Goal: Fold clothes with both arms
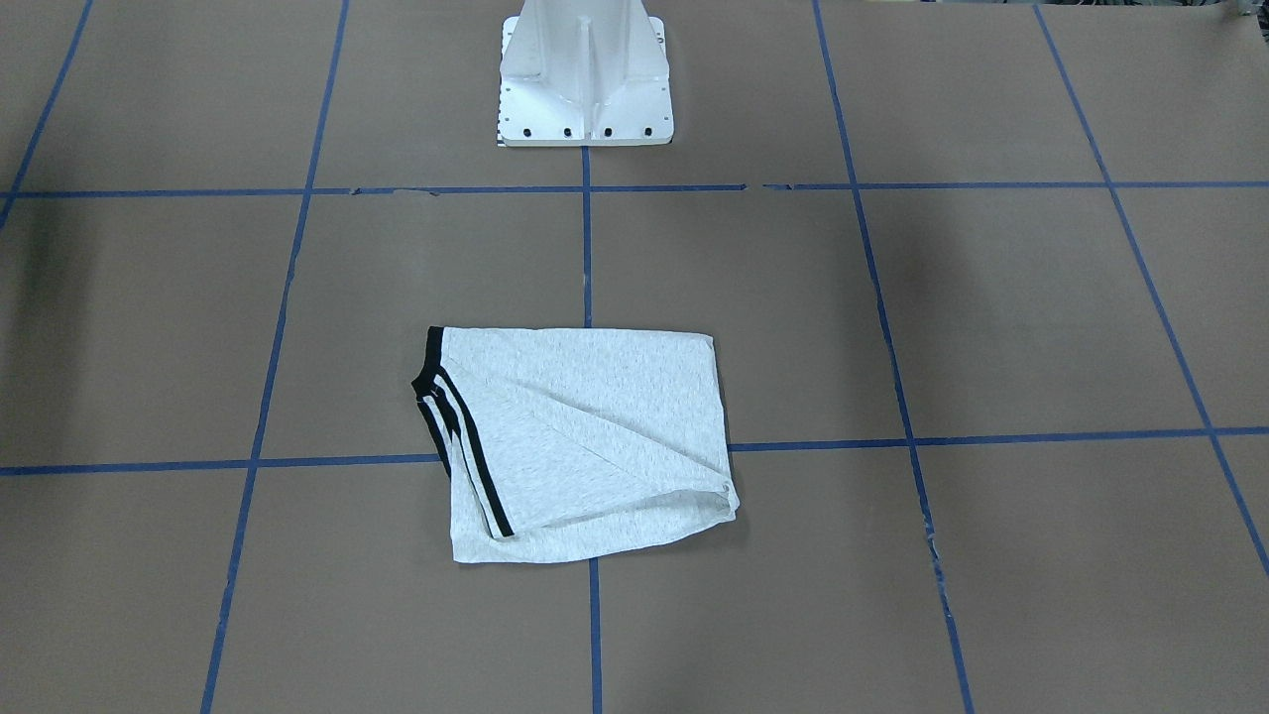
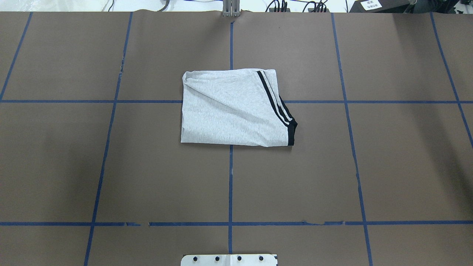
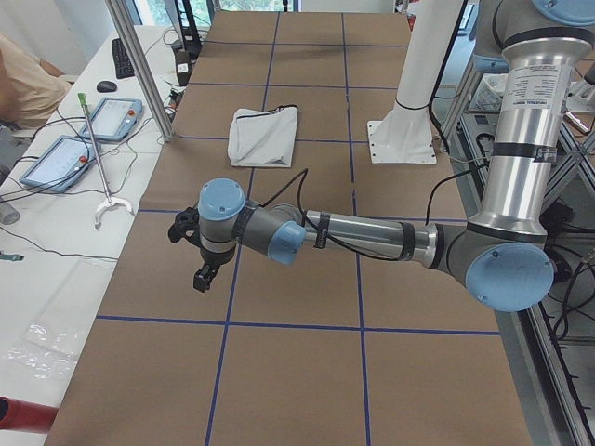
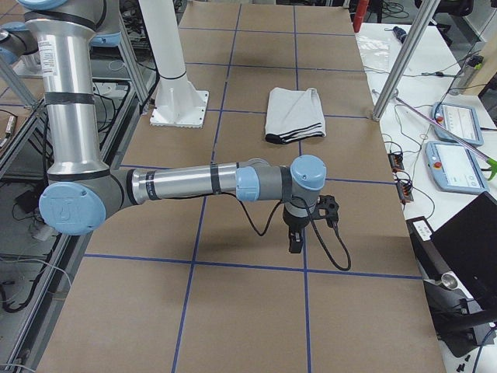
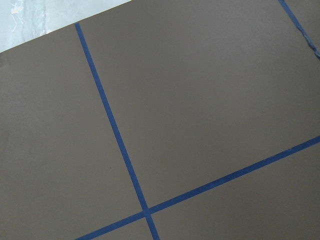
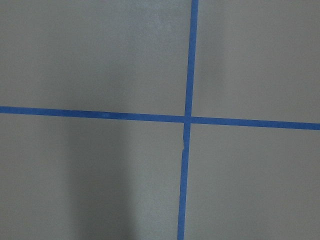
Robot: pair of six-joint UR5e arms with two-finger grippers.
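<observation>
The grey T-shirt [image 1: 595, 416] lies folded into a rough rectangle in the middle of the table, plain side up, with its black stripes and collar at one end. It also shows in the overhead view [image 2: 229, 111] and both side views [image 3: 263, 137] [image 4: 293, 114]. The printed picture is hidden. My left gripper [image 3: 203, 275] hangs over bare table far from the shirt, towards the table's left end. My right gripper [image 4: 295, 242] hangs over bare table towards the right end. Both show only in side views, so I cannot tell if they are open or shut.
The white pedestal [image 1: 585, 79] stands behind the shirt. Blue tape lines [image 2: 230, 184] grid the brown table cover. Teach pendants [image 3: 112, 118] and cables lie on the side bench beyond the table's far edge. A metal pole [image 4: 400, 66] stands at that edge.
</observation>
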